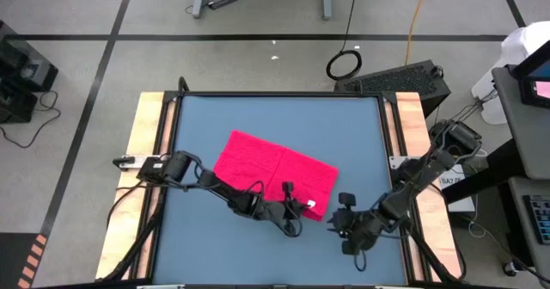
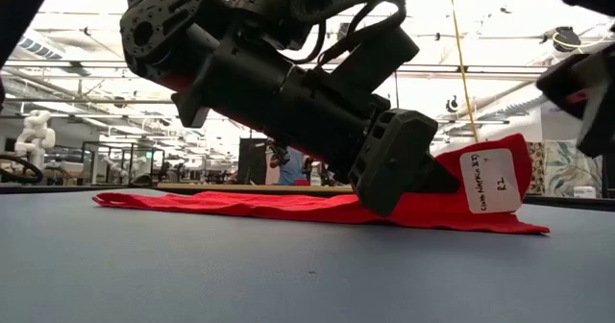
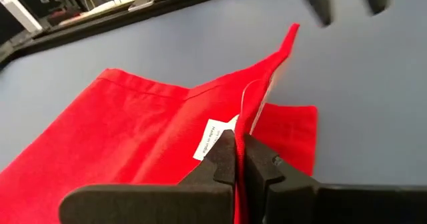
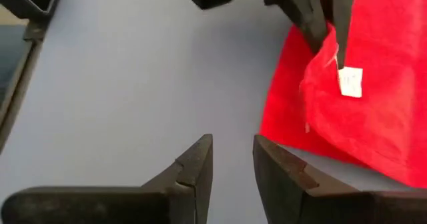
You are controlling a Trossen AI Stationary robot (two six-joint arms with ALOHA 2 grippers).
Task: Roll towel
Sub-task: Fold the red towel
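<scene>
At the centre of the high view, on the blue table (image 1: pixel 198 237), I see the towel (image 1: pixel 266 164) lying as a bright red-pink slanted rectangle, running from the upper left toward the lower right of the frame. It looks folded flat over most of its area, with a crease line across the middle. Its lower-right corner is lifted off the surface, and the small white tag (image 2: pixel 492 181) hangs there, clear in the low view at the right of the frame.

My left gripper (image 1: pixel 296 207) sits at that lower-right corner. The left arm reaches in from the left edge of the table, stretched low and diagonally across toward the frame's lower middle. In the left wrist view its fingers (image 3: pixel 223 164) are pressed together with a ridge of red cloth pinched between them, so it has hold of the towel's edge beside the tag.

My right gripper (image 1: pixel 346 224) is just to the right of the towel, off the cloth, over bare table. Its fingers (image 4: pixel 197 164) stand partly apart with nothing between them.
</scene>
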